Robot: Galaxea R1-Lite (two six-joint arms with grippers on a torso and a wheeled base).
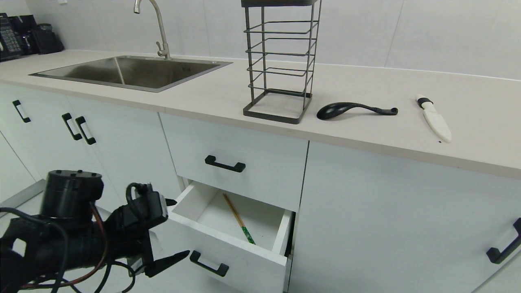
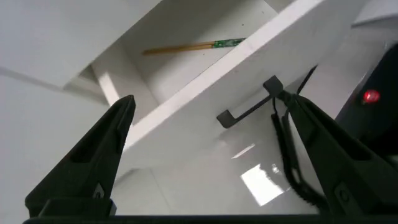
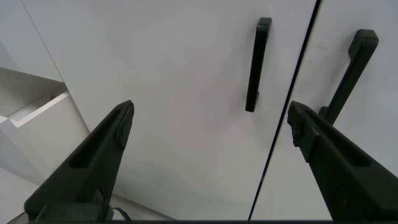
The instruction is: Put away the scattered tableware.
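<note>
A black spoon [image 1: 354, 109] and a white knife [image 1: 434, 119] with a black band lie on the beige counter, right of a black wire rack [image 1: 281, 61]. Below the counter, a white drawer [image 1: 234, 250] stands pulled out, with a pair of wooden chopsticks [image 1: 239, 219] lying inside. My left gripper [image 1: 181, 228] hovers open just left of the drawer's front, empty. The left wrist view looks at the drawer's black handle [image 2: 249, 109] and the chopsticks [image 2: 193, 45] past the left gripper [image 2: 211, 106]. My right gripper [image 3: 211, 112] is open and empty, facing white cabinet doors.
A steel sink [image 1: 130, 71] with a tap sits at the counter's far left. A shut drawer with a black handle [image 1: 224, 164] is above the open one. Cabinet doors with black handles [image 3: 256, 65] flank the drawers.
</note>
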